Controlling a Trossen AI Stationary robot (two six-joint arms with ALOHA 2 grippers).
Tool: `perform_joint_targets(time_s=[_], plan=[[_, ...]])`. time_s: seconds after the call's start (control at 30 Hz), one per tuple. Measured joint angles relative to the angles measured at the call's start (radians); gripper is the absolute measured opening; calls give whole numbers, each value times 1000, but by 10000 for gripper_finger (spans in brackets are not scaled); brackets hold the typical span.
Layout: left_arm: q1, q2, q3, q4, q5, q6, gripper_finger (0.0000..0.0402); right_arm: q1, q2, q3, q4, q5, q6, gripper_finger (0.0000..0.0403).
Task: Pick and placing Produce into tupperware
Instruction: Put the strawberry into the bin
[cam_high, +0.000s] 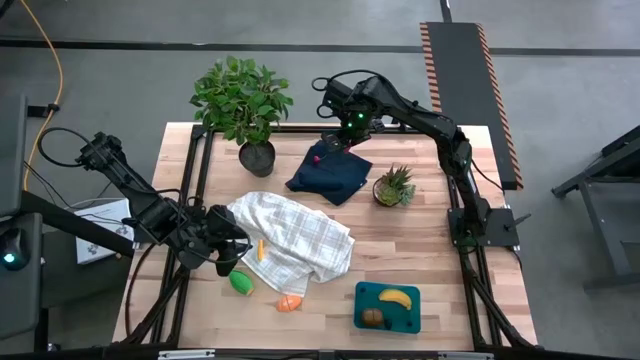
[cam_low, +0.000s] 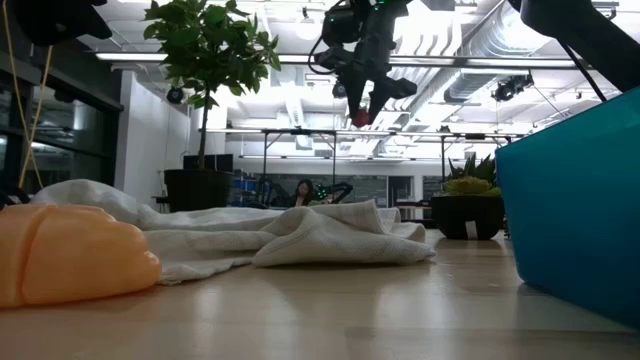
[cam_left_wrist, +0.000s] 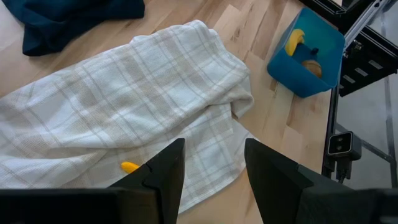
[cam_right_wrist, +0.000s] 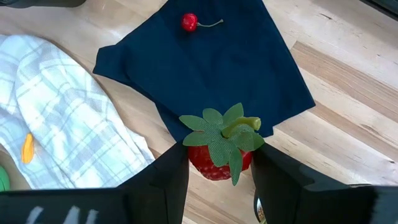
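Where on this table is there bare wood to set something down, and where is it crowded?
Bare wood lies between the white checked towel and the tupperware, and right of the small spiky plant. Crowded: the left gripper sits at the towel's edge by the green piece and orange piece.

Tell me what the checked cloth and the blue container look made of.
Checked cloth: soft woven fabric, matte; it lies in folds and its plaid weave shows. Blue container: probably rigid moulded plastic, smooth with a slight sheen, with rounded corners and even teal colour.

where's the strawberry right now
The red toy strawberry with green leaves is clamped in the right gripper, raised above the dark navy cloth at the table's far side.
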Motion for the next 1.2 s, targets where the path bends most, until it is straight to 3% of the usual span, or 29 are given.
perform_joint_targets(time_s=[0.6, 1.2], plan=[[0, 0, 0, 0, 0, 0, 156, 121, 0, 0, -23, -5, -36, 145], [0, 0, 0, 0, 15, 0, 156, 282, 0, 0, -14, -2, 27, 145]])
